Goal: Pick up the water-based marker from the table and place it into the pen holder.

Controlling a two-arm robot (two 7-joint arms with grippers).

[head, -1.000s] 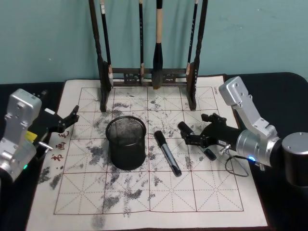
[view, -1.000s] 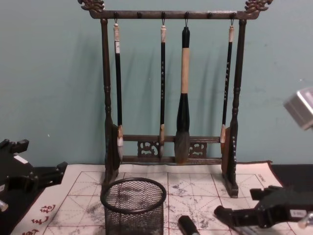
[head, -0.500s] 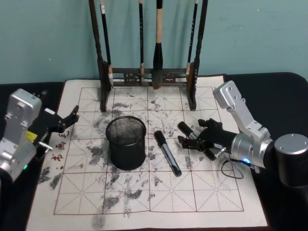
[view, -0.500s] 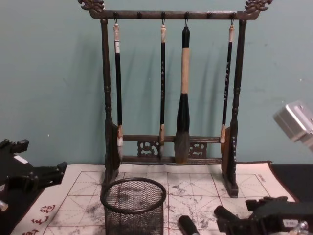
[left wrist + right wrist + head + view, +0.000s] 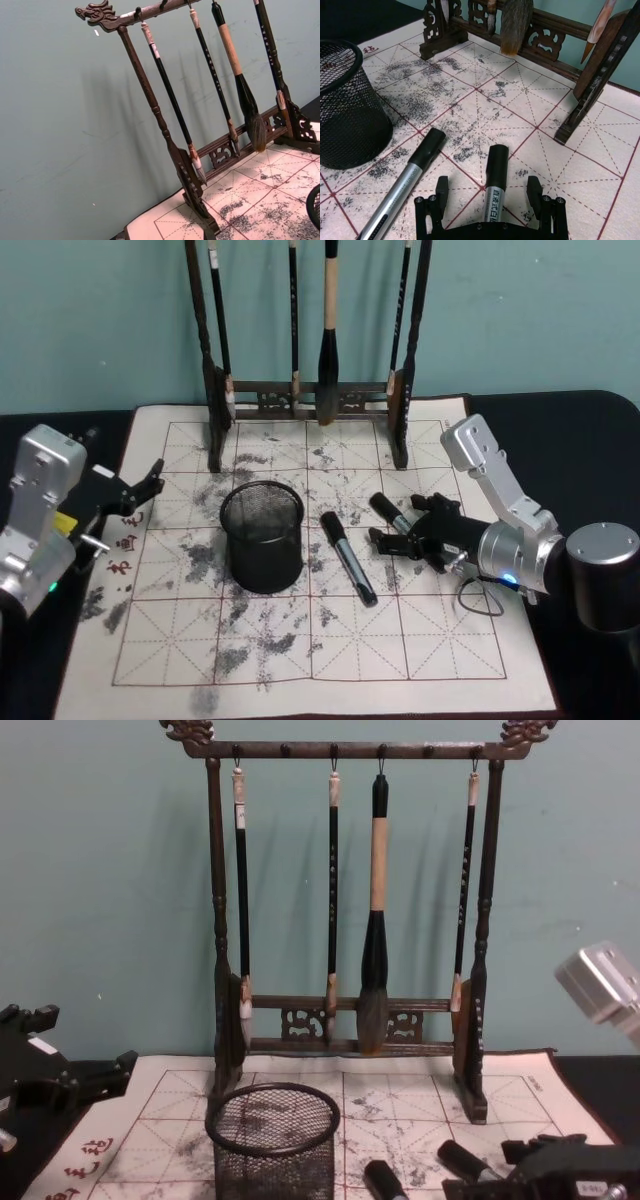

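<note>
Right gripper (image 5: 488, 189) fingers (image 5: 441, 192) wide, straddling marker (image 5: 496, 170), not closed on it. Marker lies flat on mat (image 5: 300, 640), at 3 o'clock of holder (image 5: 262, 562). Second marker (image 5: 347, 558) lies between them, near holder. Left gripper (image 5: 140, 492) parked at holder's 9 o'clock, fingers apart. Brush rack (image 5: 310, 400) at 12 o'clock.

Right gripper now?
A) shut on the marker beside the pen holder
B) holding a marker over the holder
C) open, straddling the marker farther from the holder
C: the right gripper is open, that marker lying between its fingers; left gripper hovers at the edge of the mat.
</note>
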